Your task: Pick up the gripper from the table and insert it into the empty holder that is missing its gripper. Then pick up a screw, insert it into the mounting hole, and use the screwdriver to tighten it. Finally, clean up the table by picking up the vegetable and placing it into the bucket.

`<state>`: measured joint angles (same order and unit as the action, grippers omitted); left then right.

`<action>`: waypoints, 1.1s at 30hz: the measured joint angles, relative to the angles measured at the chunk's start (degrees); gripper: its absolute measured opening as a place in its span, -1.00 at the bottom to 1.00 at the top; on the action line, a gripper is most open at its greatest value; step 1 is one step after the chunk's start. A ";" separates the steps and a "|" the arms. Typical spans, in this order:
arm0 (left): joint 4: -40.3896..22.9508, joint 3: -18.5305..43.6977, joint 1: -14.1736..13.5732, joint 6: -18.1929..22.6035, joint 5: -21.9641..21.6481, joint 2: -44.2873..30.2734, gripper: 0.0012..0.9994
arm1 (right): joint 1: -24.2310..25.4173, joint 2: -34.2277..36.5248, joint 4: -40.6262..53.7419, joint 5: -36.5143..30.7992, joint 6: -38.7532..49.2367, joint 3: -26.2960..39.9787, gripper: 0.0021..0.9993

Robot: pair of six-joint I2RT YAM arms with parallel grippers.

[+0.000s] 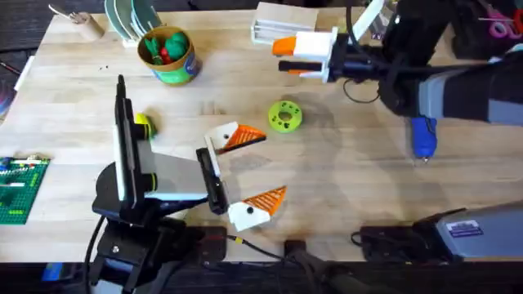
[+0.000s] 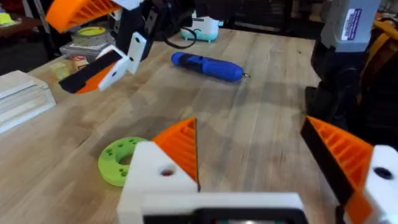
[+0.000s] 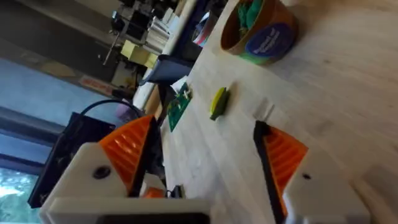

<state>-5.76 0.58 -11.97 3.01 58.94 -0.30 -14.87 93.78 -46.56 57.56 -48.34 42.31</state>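
Note:
My left gripper (image 1: 249,171) is open over the table's middle, its white fingers with orange ribbed pads spread wide and nothing between them. My right gripper (image 1: 296,57) hovers at the back, open and empty, with an orange pad on each finger. No loose gripper, empty holder or screw is in view. The blue screwdriver (image 1: 423,137) lies on the right of the table and also appears in the left wrist view (image 2: 208,66). The yellow vegetable (image 1: 143,124) rests beside the left arm. At back left stands the bucket (image 1: 169,55), holding green and red toy pieces.
A lime-green disc (image 1: 285,115) lies between the two grippers. A white box (image 1: 282,20) and stacked plates (image 1: 131,16) sit along the back edge. A green baseplate (image 1: 16,188) lies at the left edge. Cables run along the front edge.

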 joint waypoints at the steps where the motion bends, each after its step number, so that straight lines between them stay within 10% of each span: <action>1: 0.01 0.00 0.00 0.00 0.00 -0.01 0.99 | 0.36 -0.01 2.01 -0.22 1.39 1.32 0.91; 10: 0.00 0.00 0.00 0.00 0.02 -0.02 0.99 | 1.16 -1.22 31.14 -3.61 17.80 11.97 0.91; 18: 0.00 0.00 0.00 0.00 0.02 -0.01 0.99 | -2.57 -7.22 68.54 -21.78 41.63 18.90 0.91; 33: 0.00 0.00 0.00 0.00 0.02 -0.02 0.99 | -15.77 -6.69 80.96 -42.98 55.82 19.58 0.91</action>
<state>-5.76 0.58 -11.97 3.01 58.96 -0.31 -30.65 87.09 34.39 14.58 7.49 61.89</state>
